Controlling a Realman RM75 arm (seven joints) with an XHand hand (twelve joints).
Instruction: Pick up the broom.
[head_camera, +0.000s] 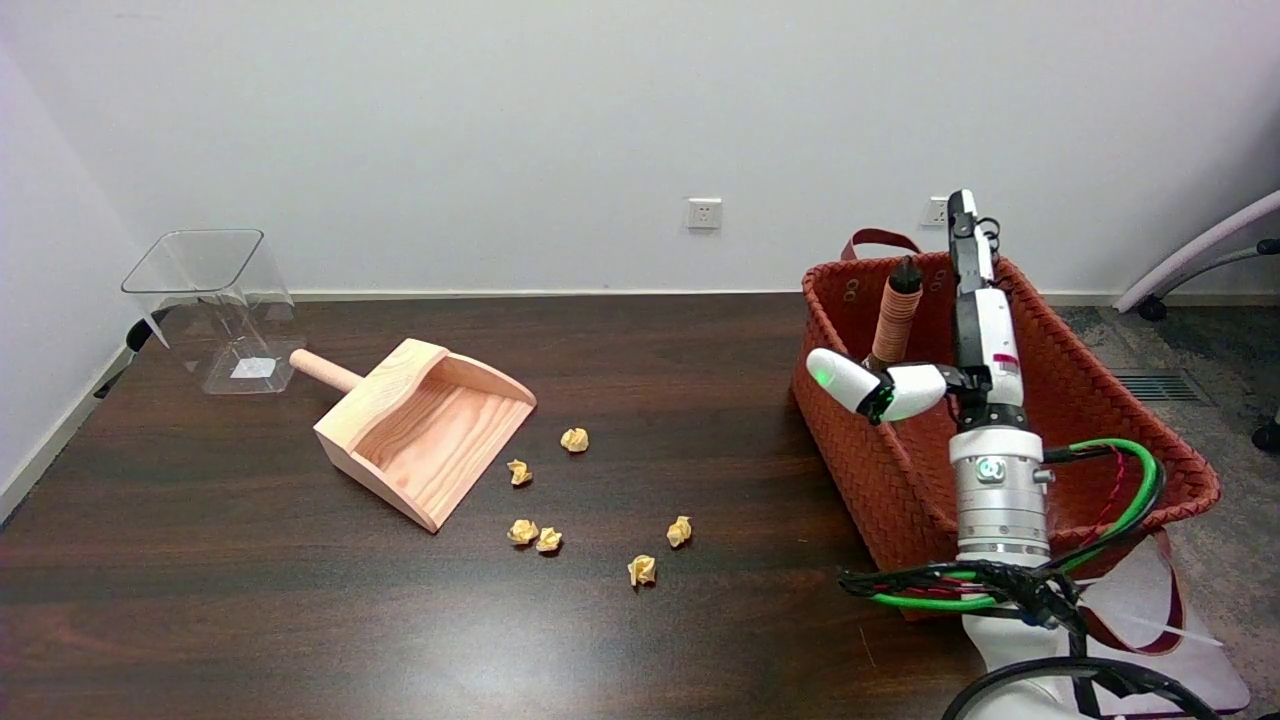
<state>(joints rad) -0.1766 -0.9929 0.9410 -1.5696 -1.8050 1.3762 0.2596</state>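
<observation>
So the broom was standing handle-up inside the woven basket, probably parked there so the handle stuck out for an easy grab. The right hand sat over the basket with fingers open beside that handle, not grasping it. Dustpan and paper scraps waited left of the basket on the worktop.
</observation>
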